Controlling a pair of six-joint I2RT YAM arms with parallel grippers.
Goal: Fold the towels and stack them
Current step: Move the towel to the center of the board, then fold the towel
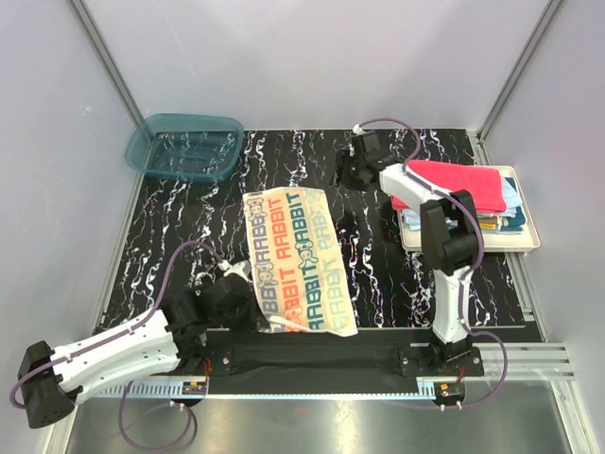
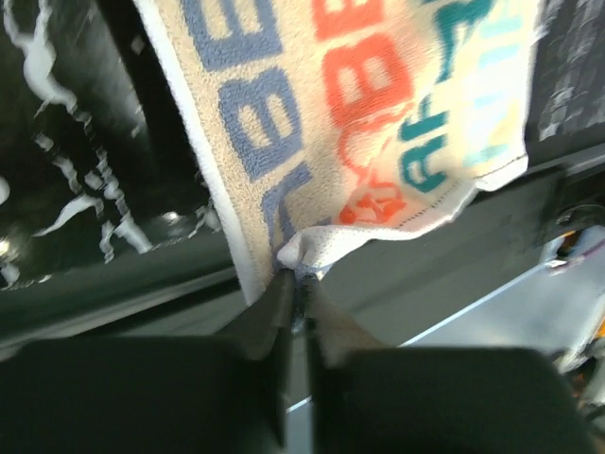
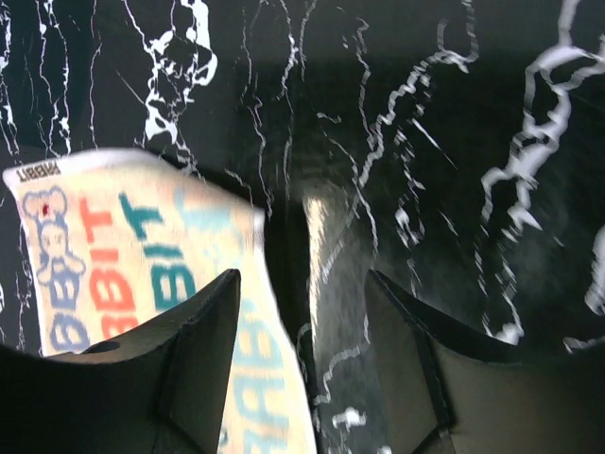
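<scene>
Lettered towel (image 1: 298, 260) lies spread flat mid-table (image 1: 378, 284). Left gripper (image 2: 295, 279) is at its near-left corner, fingers almost together, corner bunched at the tips; a pinch cannot be confirmed. Right gripper (image 3: 302, 279) hangs empty, jaws apart, by the far-right corner. Other towels (image 1: 458, 184) are stacked on the tray (image 1: 529, 241).

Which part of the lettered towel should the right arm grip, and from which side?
Probably the far right corner of the lettered towel. The towel lies spread flat, so only its edges and corners offer a pinch, and this corner is nearest the open right end effector. Come down from above, on the right side.
</scene>
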